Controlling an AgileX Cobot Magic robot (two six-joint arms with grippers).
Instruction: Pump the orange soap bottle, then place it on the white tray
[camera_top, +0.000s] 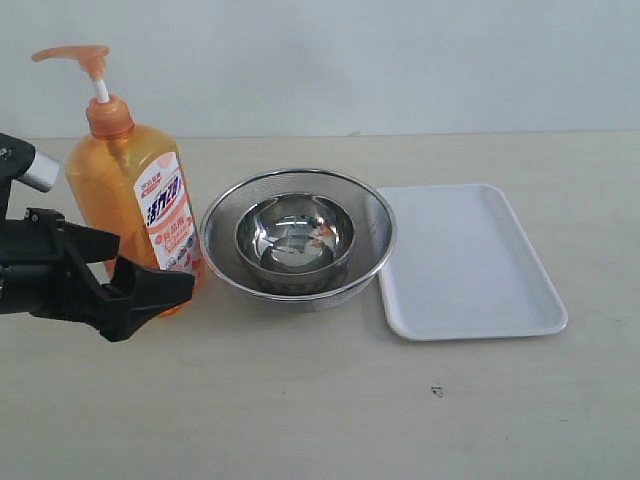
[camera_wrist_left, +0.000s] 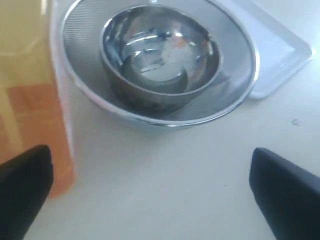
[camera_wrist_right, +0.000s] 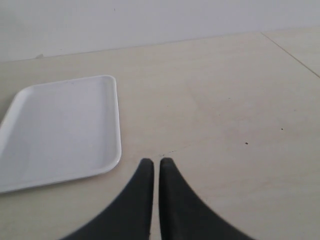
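Progress looked slight: the orange soap bottle (camera_top: 130, 190) stood upright on the table (camera_top: 320, 420) at the far left, its pump head raised, and nothing showed whether it had been pressed. The left hand (camera_top: 150, 262) was moving in front of the bottle, well above the table, with its fingers spread wide and nothing between them. In the left wrist view the bottle lay off to one finger's side rather than in the gap, and whether that finger touched it could not be told. Next along came the mesh steel bowl (camera_top: 215, 225), with a smaller steel bowl (camera_top: 297, 235) nested inside it, close beside the bottle. Just right of the bowls lay the white tray (camera_top: 470, 260), flat and bare, so the placing was not yet done. The right hand (camera_wrist_right: 152, 165) was out of the exterior view; its own camera showed it clenched, fingers pressed together on nothing, hovering over bare table near the tray's edge. By this reading, both the pumping and the move to the tray remained.
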